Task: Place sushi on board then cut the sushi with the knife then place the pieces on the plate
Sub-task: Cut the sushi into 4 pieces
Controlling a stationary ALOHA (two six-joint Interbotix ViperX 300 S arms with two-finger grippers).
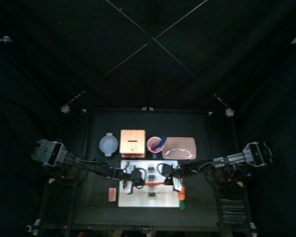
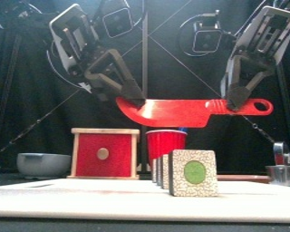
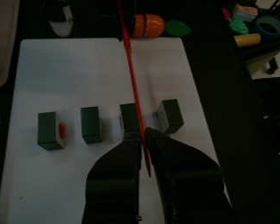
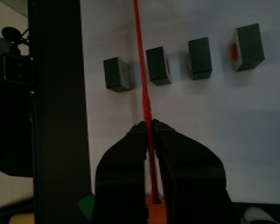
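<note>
A red toy knife [image 2: 184, 111] hangs level above the white cutting board [image 2: 99, 198], held at both ends. My left gripper [image 2: 133, 98] is shut on the blade's tip; my right gripper [image 2: 238, 104] is shut on the handle. Under the knife, several dark green sushi pieces [image 2: 190, 172] stand in a spaced row on the board. In the left wrist view the knife [image 3: 130, 79] shows edge-on over the pieces [image 3: 92, 124], running out from my left gripper [image 3: 146, 142]. The right wrist view has the knife [image 4: 140, 61] beside the pieces [image 4: 157, 65], gripped by my right gripper [image 4: 149, 131].
Behind the board stand the wooden box with a red drawer front [image 2: 105, 152], a red cup [image 2: 169, 143] and a blue-grey bowl [image 2: 44, 163]. The pink tray [image 1: 179, 148] lies at the back right. An orange toy [image 3: 152, 24] sits past the board's end.
</note>
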